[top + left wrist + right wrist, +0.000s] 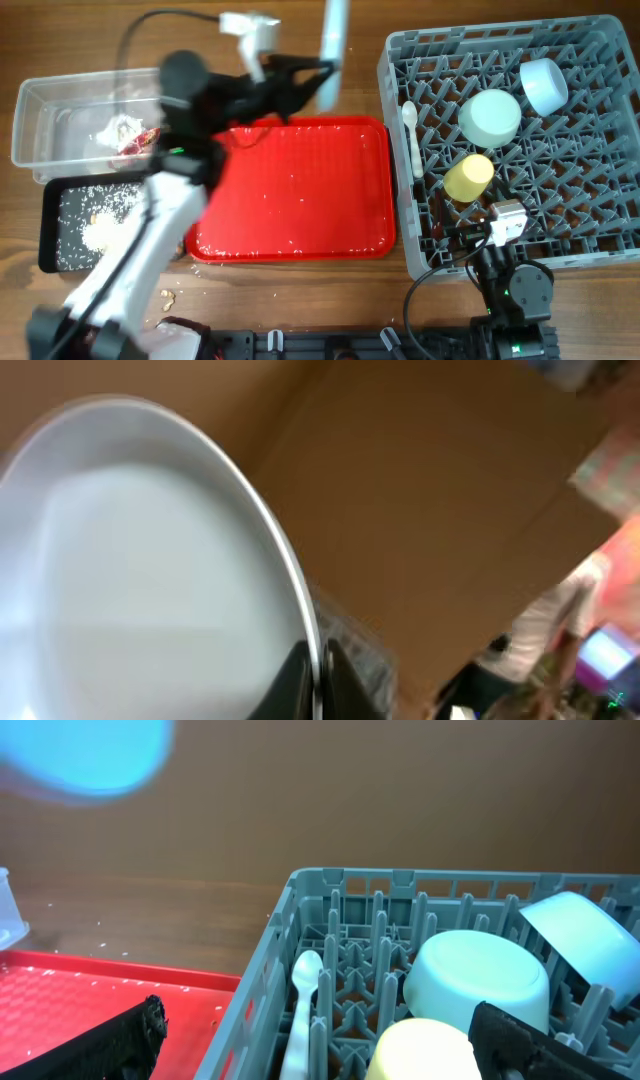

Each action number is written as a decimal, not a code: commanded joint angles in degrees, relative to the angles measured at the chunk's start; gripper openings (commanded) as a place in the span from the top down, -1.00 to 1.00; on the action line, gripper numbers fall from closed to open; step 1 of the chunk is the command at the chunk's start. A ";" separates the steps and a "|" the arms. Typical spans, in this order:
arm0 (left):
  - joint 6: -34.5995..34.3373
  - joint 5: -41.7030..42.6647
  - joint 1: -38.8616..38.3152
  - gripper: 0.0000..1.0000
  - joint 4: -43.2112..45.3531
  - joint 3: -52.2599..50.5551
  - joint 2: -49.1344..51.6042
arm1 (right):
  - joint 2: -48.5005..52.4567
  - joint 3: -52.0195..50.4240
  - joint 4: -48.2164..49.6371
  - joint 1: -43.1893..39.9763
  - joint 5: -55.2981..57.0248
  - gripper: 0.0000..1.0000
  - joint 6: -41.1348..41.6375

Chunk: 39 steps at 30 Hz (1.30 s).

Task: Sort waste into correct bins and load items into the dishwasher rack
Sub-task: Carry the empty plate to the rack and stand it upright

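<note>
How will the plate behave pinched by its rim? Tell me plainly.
The plate looks rigid, so it probably won't flex. Its surface looks smooth and glossy, and the left pincer grips only a narrow bit of rim, so it may slip or swing. Held edge-on in the air, it would likely topple flat if set down unsupported.

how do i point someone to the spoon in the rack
Find the large grey plastic lattice rack on the right of the table. Just inside its left wall, beside the flat red tray, sits a slim white spoon. Its neighbours, a yellow cup and two pale bowls, are all round.
</note>
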 commanded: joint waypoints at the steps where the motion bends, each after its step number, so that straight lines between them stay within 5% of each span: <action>1: -25.66 -14.91 -8.98 0.92 14.73 0.28 10.99 | -0.42 -0.07 0.31 -0.17 -0.46 -0.99 -0.68; 7: -42.91 -27.91 -17.16 0.92 27.26 0.31 23.98 | -0.42 -0.07 0.31 -0.17 -0.46 -1.00 -0.70; 11: -43.04 -28.50 -17.79 0.90 25.05 0.28 26.69 | -0.42 -0.07 0.31 -0.17 -0.46 -1.00 -0.68; 12: -42.66 -28.70 -17.66 0.76 23.82 0.28 26.69 | -0.42 -0.07 0.31 -0.17 -0.46 -0.99 -0.68; 15: -36.79 -27.28 -17.27 -0.40 23.52 0.28 26.56 | -0.42 -0.07 0.31 -0.17 -0.46 -0.99 -0.66; 16: -34.12 -25.86 -16.85 -0.96 23.32 0.28 26.21 | -0.42 -0.07 0.31 -0.17 -0.46 -0.99 -0.70; 23: -15.34 -19.39 -11.34 -0.99 -3.58 0.28 12.85 | -0.42 -0.07 0.31 -0.17 -0.46 -0.99 -0.68; 28: 1.40 -19.43 -9.77 -0.99 -23.58 0.28 -6.58 | -0.42 -0.07 0.31 -0.17 -0.46 -0.99 -0.70; 31: 17.51 -21.35 -7.34 -0.99 -34.38 0.28 -18.95 | -0.42 -0.07 0.31 -0.17 -0.46 -1.00 -0.70; 39: 22.60 -44.06 2.84 -1.00 -69.40 -0.04 -48.09 | -0.42 -0.07 0.31 -0.20 -0.46 -0.99 -0.68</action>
